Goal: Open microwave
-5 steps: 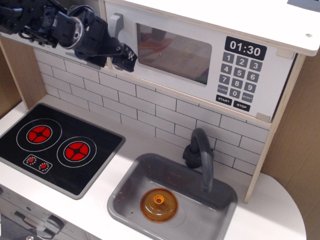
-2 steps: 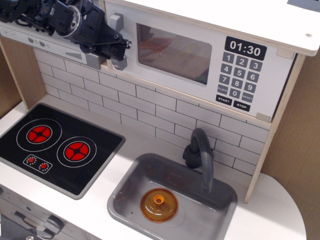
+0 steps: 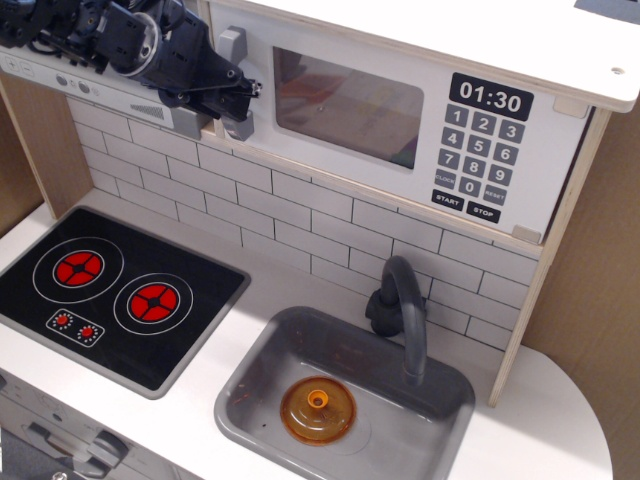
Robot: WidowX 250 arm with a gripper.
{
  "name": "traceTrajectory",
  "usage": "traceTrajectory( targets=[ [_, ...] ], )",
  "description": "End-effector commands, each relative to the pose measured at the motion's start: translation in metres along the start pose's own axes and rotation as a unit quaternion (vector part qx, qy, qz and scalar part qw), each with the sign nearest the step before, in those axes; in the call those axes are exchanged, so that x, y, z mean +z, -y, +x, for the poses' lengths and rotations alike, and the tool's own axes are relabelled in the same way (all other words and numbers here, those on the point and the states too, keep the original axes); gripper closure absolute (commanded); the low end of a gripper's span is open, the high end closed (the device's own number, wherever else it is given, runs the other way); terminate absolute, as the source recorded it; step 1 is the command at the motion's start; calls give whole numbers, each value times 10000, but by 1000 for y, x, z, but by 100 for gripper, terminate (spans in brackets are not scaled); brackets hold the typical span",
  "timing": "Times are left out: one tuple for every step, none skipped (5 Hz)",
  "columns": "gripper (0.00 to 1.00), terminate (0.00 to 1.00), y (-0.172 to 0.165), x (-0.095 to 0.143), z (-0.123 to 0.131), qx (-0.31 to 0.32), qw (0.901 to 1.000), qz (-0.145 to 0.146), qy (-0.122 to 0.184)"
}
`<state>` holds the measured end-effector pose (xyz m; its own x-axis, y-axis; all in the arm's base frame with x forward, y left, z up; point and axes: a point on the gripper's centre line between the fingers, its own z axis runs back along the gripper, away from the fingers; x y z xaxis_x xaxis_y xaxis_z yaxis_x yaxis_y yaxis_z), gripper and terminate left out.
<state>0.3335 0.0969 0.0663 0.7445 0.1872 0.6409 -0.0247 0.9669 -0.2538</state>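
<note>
While the arm has barely shifted since a moment ago, the black gripper (image 3: 240, 98) stays at the grey handle (image 3: 233, 45) on the left edge of the microwave (image 3: 400, 120), high above the tiled wall, door shut; whether its fingers pinch the bar cannot be told. Below, the white counter (image 3: 560, 440) carries the black hob (image 3: 110, 290), the grey sink (image 3: 345, 395) with an orange lid (image 3: 318, 408), and the faucet (image 3: 400, 310).
</note>
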Motion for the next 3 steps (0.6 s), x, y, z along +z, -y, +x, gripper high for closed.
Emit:
traceTrajectory(
  targets=[
    [100, 0, 2, 35, -15, -203, 9995, -248, -36],
    [0, 0, 5, 53, -35, -334, 9961, -359, -727],
    [0, 0, 0, 70, -59, -117, 9836, -467, -1740]
  ],
)
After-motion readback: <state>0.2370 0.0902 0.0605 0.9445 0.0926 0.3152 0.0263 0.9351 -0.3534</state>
